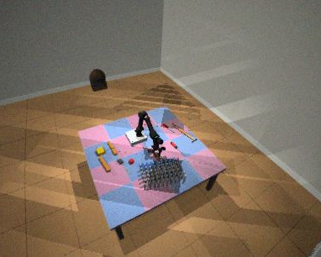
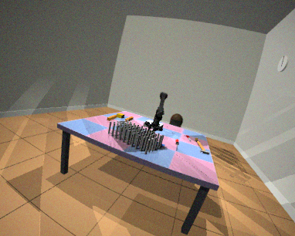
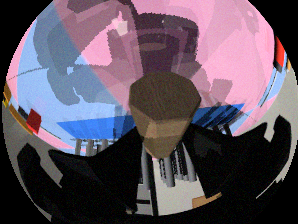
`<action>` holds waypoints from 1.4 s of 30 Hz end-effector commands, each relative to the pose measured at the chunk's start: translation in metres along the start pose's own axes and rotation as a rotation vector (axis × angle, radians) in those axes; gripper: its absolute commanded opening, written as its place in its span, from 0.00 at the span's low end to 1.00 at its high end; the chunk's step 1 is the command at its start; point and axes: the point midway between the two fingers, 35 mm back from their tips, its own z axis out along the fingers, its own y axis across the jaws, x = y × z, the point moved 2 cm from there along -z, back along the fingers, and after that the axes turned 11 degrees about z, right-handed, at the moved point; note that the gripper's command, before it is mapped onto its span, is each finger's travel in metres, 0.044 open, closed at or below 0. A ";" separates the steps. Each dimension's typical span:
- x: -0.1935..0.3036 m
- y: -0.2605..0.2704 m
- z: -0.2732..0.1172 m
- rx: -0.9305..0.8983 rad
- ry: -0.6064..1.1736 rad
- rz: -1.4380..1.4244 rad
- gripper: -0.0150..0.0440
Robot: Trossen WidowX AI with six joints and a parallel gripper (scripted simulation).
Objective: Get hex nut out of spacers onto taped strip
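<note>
My gripper (image 1: 157,154) (image 2: 154,127) (image 3: 160,127) is shut on a brown, faceted wooden tool handle (image 3: 165,97), whose end faces the wrist camera. The rest of that tool cannot be made out. The gripper is low, at the robot-side edge of the spacer field. The grey metal spacers (image 1: 162,175) (image 2: 136,137) (image 3: 168,172) stand upright in dense rows. The blue taped strip (image 3: 92,123) runs along their near side in the wrist view, partly hidden by the handle and fingers. The hex nut cannot be made out in any view.
A red-handled tool (image 1: 174,144) (image 2: 177,142) lies beside the field. Another red handle (image 1: 165,126) and a long orange tool (image 1: 186,133) (image 2: 200,145) lie farther off. On the other side are a yellow block (image 1: 100,151), orange pieces (image 1: 104,164) and a small red object (image 1: 131,161).
</note>
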 end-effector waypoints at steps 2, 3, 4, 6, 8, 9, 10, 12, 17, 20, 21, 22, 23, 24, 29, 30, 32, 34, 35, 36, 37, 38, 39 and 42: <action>0.000 -0.002 0.003 -0.004 -0.003 0.000 0.25; 0.001 -0.002 0.003 -0.005 -0.003 0.000 0.25; 0.001 -0.002 0.004 -0.005 -0.003 0.000 0.25; 0.002 -0.002 0.004 -0.005 -0.003 0.000 0.25; 0.003 -0.003 0.005 -0.005 -0.003 0.001 0.25; 0.004 -0.003 0.005 -0.005 -0.003 0.001 0.25; 0.004 -0.003 0.006 -0.005 -0.003 0.001 0.25; 0.005 -0.003 0.007 -0.005 -0.003 0.001 0.25; 0.008 -0.004 0.008 -0.005 -0.002 0.001 0.25; 0.009 -0.005 0.009 -0.005 -0.002 0.001 0.25; 0.010 -0.005 0.010 -0.005 -0.002 0.001 0.25; 0.010 -0.005 0.010 -0.005 -0.002 0.000 0.25; 0.011 -0.005 0.011 -0.005 -0.002 0.000 0.25; 0.011 -0.005 0.011 -0.004 -0.002 0.000 0.25; 0.014 -0.006 0.013 -0.004 -0.002 0.000 0.25; 0.014 -0.007 0.013 -0.004 -0.002 0.000 0.25; 0.015 -0.007 0.014 -0.004 -0.002 -0.001 0.25; 0.016 -0.007 0.015 -0.004 -0.002 -0.001 0.25; 0.016 -0.007 0.015 -0.004 -0.002 -0.001 0.25; 0.017 -0.008 0.015 -0.004 -0.001 -0.001 0.25; 0.017 -0.008 0.016 -0.004 -0.001 -0.001 0.25; 0.018 -0.008 0.016 -0.004 -0.001 -0.001 0.25; 0.018 -0.008 0.016 -0.004 -0.001 -0.001 0.25; 0.017 -0.008 0.017 -0.004 -0.001 -0.001 0.25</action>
